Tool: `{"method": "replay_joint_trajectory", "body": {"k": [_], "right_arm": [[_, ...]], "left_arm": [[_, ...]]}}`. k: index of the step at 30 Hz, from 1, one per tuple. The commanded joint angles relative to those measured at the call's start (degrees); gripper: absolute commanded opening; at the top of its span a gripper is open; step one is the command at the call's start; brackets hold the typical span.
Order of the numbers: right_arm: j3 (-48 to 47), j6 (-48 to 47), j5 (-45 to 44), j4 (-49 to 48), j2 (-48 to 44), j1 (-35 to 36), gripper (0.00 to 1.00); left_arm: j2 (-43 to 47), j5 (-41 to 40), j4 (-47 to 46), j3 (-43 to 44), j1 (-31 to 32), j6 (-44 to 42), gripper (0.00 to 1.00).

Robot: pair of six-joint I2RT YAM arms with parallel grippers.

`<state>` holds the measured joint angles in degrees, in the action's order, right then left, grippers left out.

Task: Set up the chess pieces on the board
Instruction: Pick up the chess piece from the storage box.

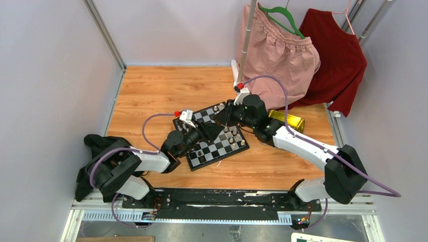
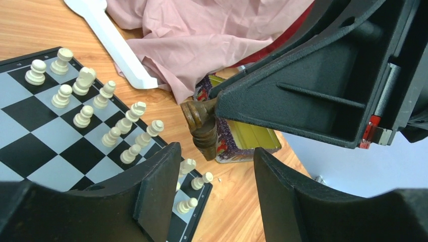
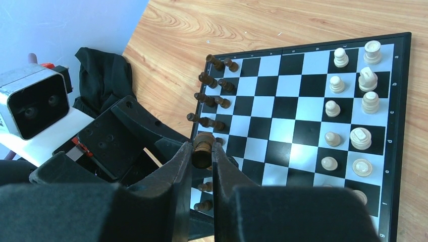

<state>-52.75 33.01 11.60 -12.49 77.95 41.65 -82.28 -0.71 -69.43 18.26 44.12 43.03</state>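
Note:
My right gripper (image 3: 202, 157) is shut on a dark brown chess piece (image 3: 203, 149), held above the board. In the left wrist view this piece (image 2: 202, 127) hangs just beyond my left gripper (image 2: 217, 177), whose jaws stand open and empty on either side of it. Several dark chess pieces (image 3: 211, 92) stand in two columns along the board's left side. Cream pieces (image 3: 359, 96) fill the opposite side. From above, both grippers meet over the board (image 1: 223, 149): left gripper (image 1: 206, 132), right gripper (image 1: 220, 118).
A gold tin (image 1: 288, 120) lies right of the board, by the hanging pink (image 1: 280, 55) and red (image 1: 335, 55) garments and a white rack foot (image 2: 113, 40). A black cloth (image 3: 101, 80) lies off the board's left side.

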Motion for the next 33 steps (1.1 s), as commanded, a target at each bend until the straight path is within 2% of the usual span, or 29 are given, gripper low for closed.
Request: {"method": "replay_joint_trajectory", "body": {"k": [1,17,20,25,33], "right_arm": [[0.9,0.9,0.5,-1.7,-1.3,1.1,0.00],[3.5,5.2,0.4,-5.3,-2.9,1.2,0.00],[3.6,5.7,0.7,-5.7,-2.9,1.2,0.00],[4.0,6.2,1.0,-6.3,-2.8,1.2,0.00],[4.4,6.2,1.1,-6.4,-2.9,1.2,0.00]], "left_arm": [[-1.1,-2.2,-3.4,-0.5,0.4,-0.4,0.61],[-6.0,-3.5,-10.9,-1.0,0.7,0.7,0.59],[-6.9,-3.9,-12.4,-1.3,0.8,0.9,0.55],[-7.6,-4.0,-14.5,-1.4,0.9,1.2,0.39],[-7.1,-4.7,-14.8,-1.8,1.0,0.9,0.32]]}}
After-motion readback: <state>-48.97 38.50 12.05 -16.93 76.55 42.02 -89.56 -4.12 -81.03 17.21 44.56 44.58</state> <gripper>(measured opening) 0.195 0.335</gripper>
